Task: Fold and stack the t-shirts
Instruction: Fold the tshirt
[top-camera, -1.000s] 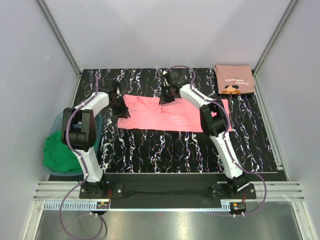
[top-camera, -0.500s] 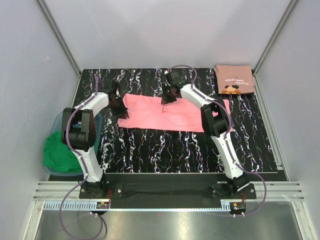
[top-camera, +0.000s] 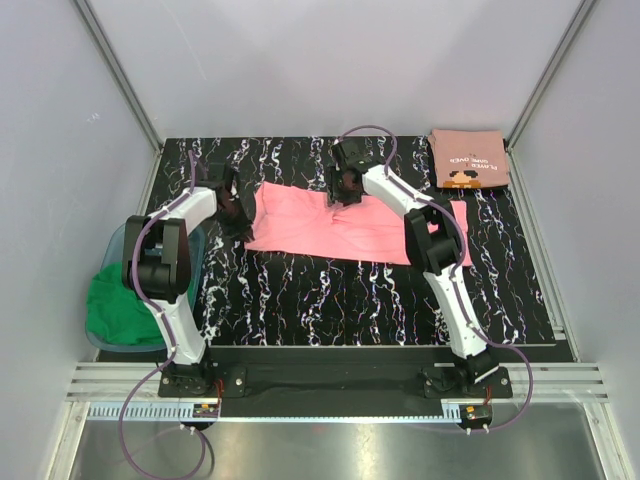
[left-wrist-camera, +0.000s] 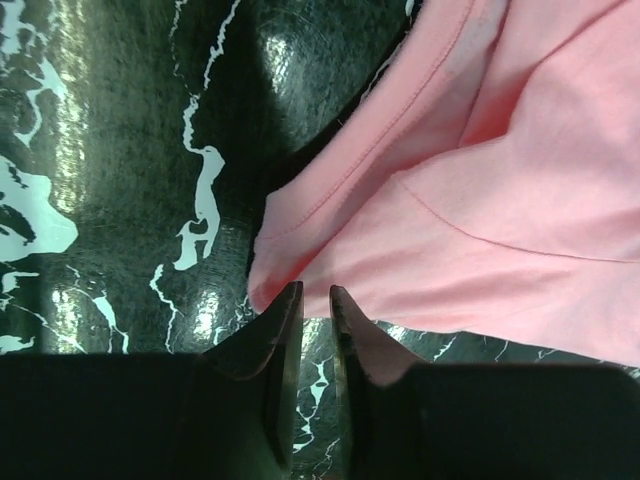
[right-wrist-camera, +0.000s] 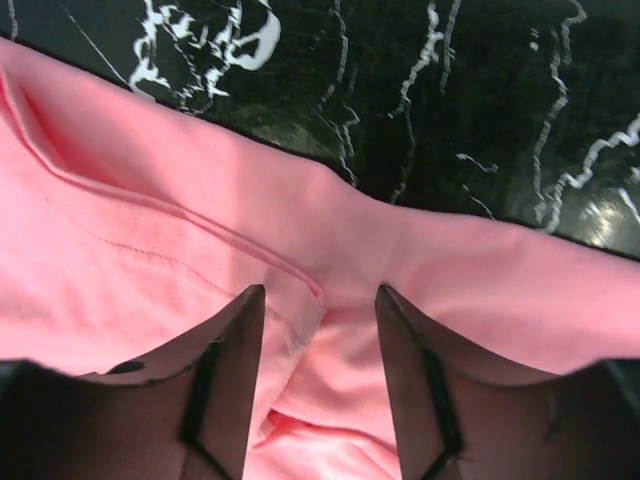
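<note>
Pincer on my right arm (right-wrist-camera: 320, 290) stands released, fingers spread over the far hem of the bright pink t-shirt (top-camera: 350, 228), which lies with its long axis running left to right across the middle of the surface (top-camera: 350, 300). My left pincer (left-wrist-camera: 314, 289) is nearly clenched at the tee's left end, tips touching the hem, though I cannot tell whether cloth is pinched. The folded salmon t-shirt (top-camera: 468, 160) in the far right corner lies nearer my right arm.
</note>
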